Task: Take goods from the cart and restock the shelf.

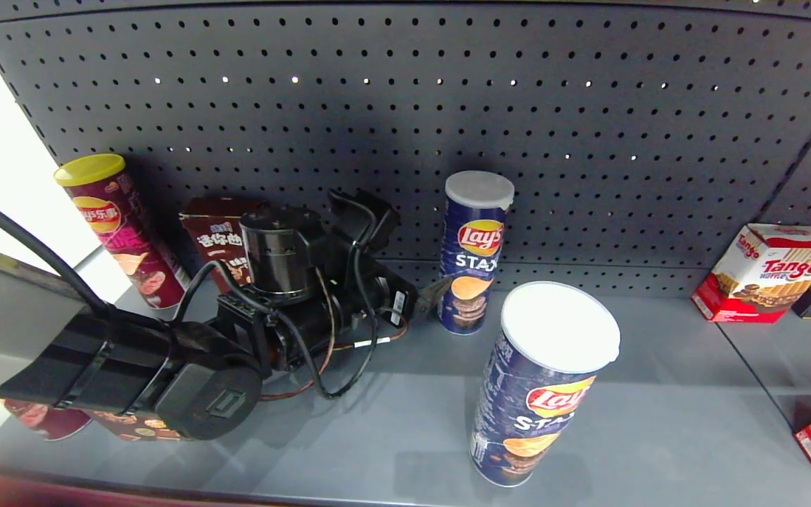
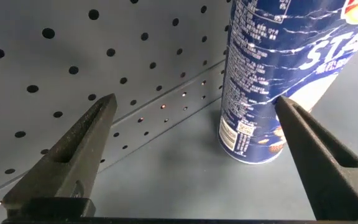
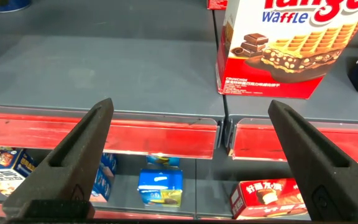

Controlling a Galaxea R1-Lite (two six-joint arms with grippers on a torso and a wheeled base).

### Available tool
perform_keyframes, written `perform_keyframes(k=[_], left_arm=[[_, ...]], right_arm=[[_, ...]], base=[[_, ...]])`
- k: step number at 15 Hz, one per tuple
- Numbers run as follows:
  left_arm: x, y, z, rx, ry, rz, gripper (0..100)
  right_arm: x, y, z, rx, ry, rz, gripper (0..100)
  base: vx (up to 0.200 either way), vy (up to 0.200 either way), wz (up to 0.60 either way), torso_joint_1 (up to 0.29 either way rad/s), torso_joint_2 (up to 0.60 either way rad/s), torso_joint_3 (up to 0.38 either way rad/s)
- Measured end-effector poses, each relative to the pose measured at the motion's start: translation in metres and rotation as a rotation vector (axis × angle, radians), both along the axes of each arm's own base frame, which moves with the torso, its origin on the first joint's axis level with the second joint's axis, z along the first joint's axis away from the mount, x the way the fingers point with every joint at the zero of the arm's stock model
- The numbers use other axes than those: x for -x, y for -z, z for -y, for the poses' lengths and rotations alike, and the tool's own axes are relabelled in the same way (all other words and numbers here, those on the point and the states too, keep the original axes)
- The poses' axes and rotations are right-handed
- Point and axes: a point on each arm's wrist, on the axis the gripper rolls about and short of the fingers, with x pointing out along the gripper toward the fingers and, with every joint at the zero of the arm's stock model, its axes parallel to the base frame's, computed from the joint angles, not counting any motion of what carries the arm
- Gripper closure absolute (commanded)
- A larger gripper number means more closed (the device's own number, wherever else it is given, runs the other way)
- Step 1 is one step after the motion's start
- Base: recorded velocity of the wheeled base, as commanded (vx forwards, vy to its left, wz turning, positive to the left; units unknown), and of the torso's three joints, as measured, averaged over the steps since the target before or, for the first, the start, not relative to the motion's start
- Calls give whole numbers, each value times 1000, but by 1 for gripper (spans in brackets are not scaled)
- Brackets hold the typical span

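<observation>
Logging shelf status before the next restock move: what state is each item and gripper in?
Back blue can: upright, lid on.
Front blue can: upright, lid on.
Maroon can: upright, yellow lid on.
Wafer box: upright, closed.
Left gripper: open, empty.
Right gripper: open, empty.

Dim shelf (image 1: pixel 659 422), blown-out glare far left, soft shadows behind chip cans (image 1: pixel 476 253), edges bowed
</observation>
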Motion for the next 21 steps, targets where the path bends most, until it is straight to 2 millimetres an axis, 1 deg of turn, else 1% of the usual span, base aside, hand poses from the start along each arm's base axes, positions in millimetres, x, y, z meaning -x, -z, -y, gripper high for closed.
perform_keyframes(k=[10,14,16,18,21], left_arm=[[-5,1,-4,-4,-42,0,0],[-2,-2,-4,-4,-46,9,0],[6,-8,-4,3,-35,21,0],[23,-12,-7,2,-20,21,0],[53,-15,-16,-11,6,15,0]], right_arm=[[0,0,0,0,-1,0,0],[0,0,0,0,0,0,0],[0,0,0,0,-1,0,0],[0,0,0,0,-1,0,0],[0,0,0,0,-1,0,0]], base=[[0,0,0,0,0,0],[0,0,0,0,0,0],[0,0,0,0,0,0],[0,0,0,0,0,0],[0,0,0,0,0,0]])
